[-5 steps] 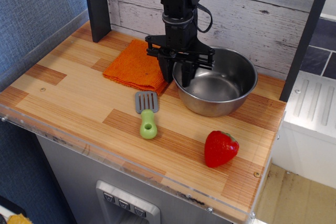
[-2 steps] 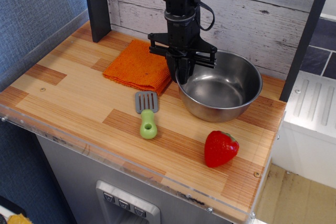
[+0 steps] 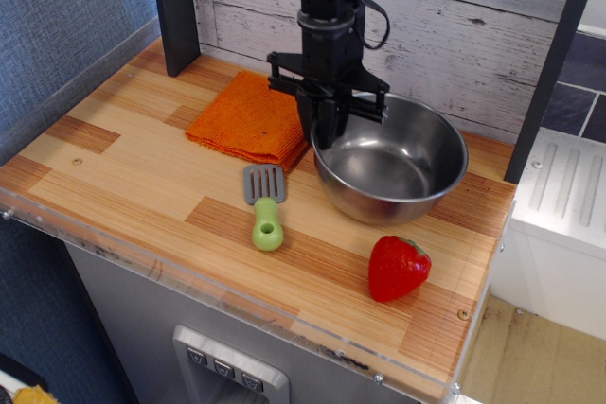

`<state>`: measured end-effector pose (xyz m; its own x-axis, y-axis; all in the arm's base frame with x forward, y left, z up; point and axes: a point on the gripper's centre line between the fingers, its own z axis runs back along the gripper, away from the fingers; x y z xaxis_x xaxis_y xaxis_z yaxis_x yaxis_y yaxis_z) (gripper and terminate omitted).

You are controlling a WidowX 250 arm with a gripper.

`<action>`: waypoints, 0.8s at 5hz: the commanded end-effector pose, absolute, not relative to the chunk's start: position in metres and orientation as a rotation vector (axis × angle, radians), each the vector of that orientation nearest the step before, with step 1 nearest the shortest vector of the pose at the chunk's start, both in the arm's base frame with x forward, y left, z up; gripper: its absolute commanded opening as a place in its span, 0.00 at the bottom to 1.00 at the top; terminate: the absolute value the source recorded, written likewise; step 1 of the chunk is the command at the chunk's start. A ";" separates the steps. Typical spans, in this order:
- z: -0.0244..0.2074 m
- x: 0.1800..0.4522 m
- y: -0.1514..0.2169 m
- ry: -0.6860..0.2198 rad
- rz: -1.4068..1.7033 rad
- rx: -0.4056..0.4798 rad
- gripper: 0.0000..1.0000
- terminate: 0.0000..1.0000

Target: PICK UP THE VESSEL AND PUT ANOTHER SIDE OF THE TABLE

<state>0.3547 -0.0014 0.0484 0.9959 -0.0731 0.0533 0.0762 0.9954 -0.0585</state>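
Note:
The vessel (image 3: pixel 393 166) is a large shiny steel bowl with a rolled rim, at the back right of the wood-plank table (image 3: pixel 123 177). My black gripper (image 3: pixel 327 135) comes down from above and is shut on the bowl's left rim. The bowl hangs tilted, its left side raised, its base just off the wood or barely touching it.
An orange cloth (image 3: pixel 248 118) lies just left of the gripper. A green-handled spatula (image 3: pixel 266 205) lies in front of it. A red strawberry (image 3: pixel 396 267) sits near the front right. A dark post (image 3: pixel 173 8) stands at the back left. A clear acrylic strip runs along the front edge.
The gripper closed on the bowl's left rim and rose a little. The bowl tipped and lifted with it.

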 end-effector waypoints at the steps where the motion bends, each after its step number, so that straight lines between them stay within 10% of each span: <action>1: 0.113 0.347 0.051 -0.183 0.005 -0.059 0.00 0.00; 4: 0.121 0.290 0.144 -0.127 0.142 0.015 0.00 0.00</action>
